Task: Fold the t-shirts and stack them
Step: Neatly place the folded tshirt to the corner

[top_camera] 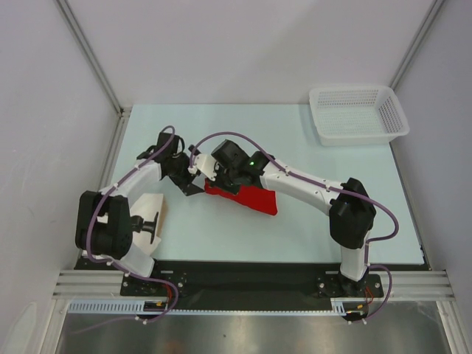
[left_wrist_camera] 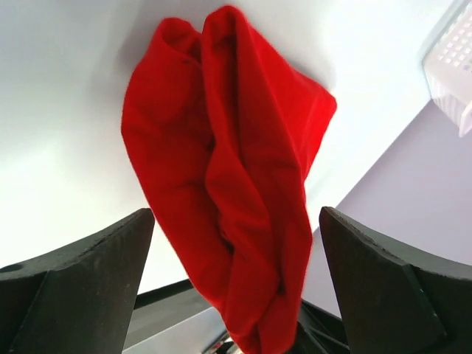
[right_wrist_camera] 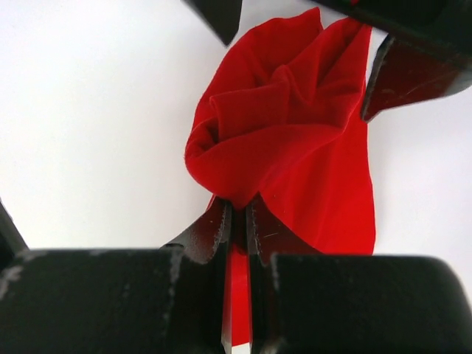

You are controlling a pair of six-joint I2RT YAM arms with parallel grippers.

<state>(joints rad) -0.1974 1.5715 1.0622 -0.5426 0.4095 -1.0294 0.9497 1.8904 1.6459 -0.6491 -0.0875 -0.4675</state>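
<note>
Top external view: one bright red t-shirt (top_camera: 249, 198) lies bunched near the middle of the pale table (top_camera: 221, 243), partly under the right arm (top_camera: 310, 188). My right gripper (right_wrist_camera: 237, 214) is clamped tight on a fold of the cloth. Its wrist view shows red fabric pinched between the two fingers and crumpled just beyond them. My left gripper (left_wrist_camera: 236, 221) stands spread wide with its jaws either side of the crumpled shirt. It does not appear to touch the cloth and it holds nothing.

I judge the step in hand to be taking a second hold so the shirt can be pulled flat. To do it well, I want the left fingers closing on a single edge or shoulder, well apart from the right pinch and not on the thick middle bundle. Then both grippers should draw apart low over the table so the cloth spreads without twisting.

Count: one t-shirt in view, one white mesh basket (top_camera: 350, 89) at the far right corner, two grippers.
</note>
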